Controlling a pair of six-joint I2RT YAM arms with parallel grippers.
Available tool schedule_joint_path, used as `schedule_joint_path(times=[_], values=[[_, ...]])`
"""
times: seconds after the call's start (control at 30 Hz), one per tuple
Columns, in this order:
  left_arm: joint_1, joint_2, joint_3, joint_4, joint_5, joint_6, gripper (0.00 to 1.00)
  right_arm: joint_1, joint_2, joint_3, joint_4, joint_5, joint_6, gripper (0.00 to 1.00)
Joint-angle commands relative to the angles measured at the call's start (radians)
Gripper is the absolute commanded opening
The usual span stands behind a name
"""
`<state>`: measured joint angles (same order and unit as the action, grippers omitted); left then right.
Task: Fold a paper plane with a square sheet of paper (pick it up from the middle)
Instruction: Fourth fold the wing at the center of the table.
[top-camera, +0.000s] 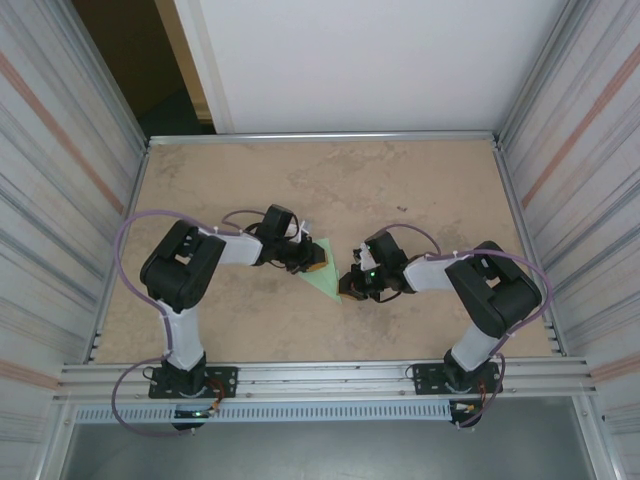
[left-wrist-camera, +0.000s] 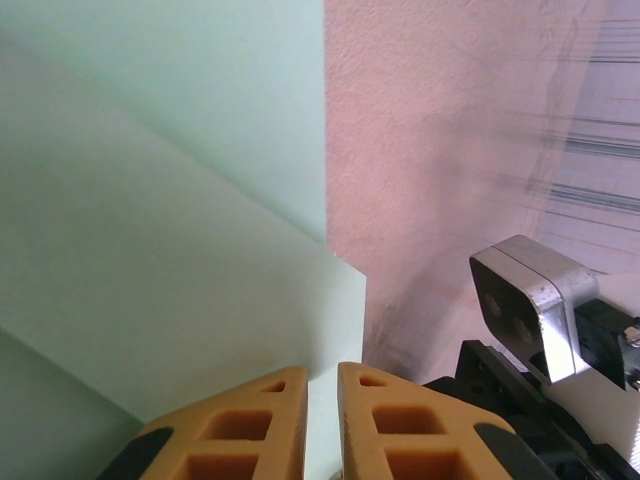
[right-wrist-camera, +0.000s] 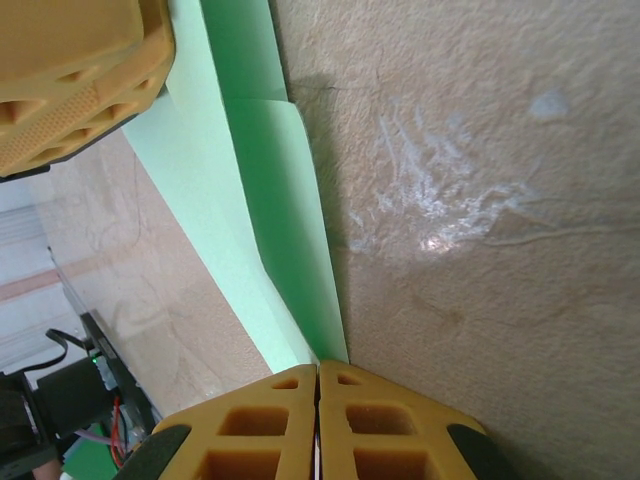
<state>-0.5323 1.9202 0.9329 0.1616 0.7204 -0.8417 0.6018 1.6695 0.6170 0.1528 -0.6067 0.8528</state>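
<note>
The pale green sheet of paper (top-camera: 326, 268) lies folded into a narrow triangle on the table between the two arms. In the left wrist view the paper (left-wrist-camera: 150, 250) shows flat layers with diagonal creases. My left gripper (left-wrist-camera: 322, 375) rests at the paper's left edge (top-camera: 312, 262), its orange fingers a narrow gap apart with paper showing in the gap. My right gripper (right-wrist-camera: 318, 368) is shut on the pointed end of the paper (right-wrist-camera: 270, 200), at the triangle's lower right (top-camera: 348, 285). One left finger (right-wrist-camera: 70, 70) sits over the paper's far end.
The tan table (top-camera: 330, 180) is walled by ribbed metal panels (top-camera: 60, 150) left and right, with a white wall behind. An aluminium rail (top-camera: 330, 378) runs along the near edge. The right arm's silver wrist block (left-wrist-camera: 530, 300) sits close to my left fingers.
</note>
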Motion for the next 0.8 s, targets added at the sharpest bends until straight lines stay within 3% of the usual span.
schedule_joint_path(times=[0.0,0.53,0.77], values=[[-0.007,0.017,0.02,-0.028,-0.004,0.018,0.16,0.01,0.045,0.016,-0.09,0.04,-0.027,0.09],[-0.006,0.049,0.032,-0.051,-0.013,0.029,0.16,0.016,0.04,0.029,-0.129,0.064,-0.025,0.13],[-0.007,0.059,0.032,-0.091,-0.027,0.045,0.16,0.004,-0.04,0.022,-0.139,0.089,-0.004,0.23]])
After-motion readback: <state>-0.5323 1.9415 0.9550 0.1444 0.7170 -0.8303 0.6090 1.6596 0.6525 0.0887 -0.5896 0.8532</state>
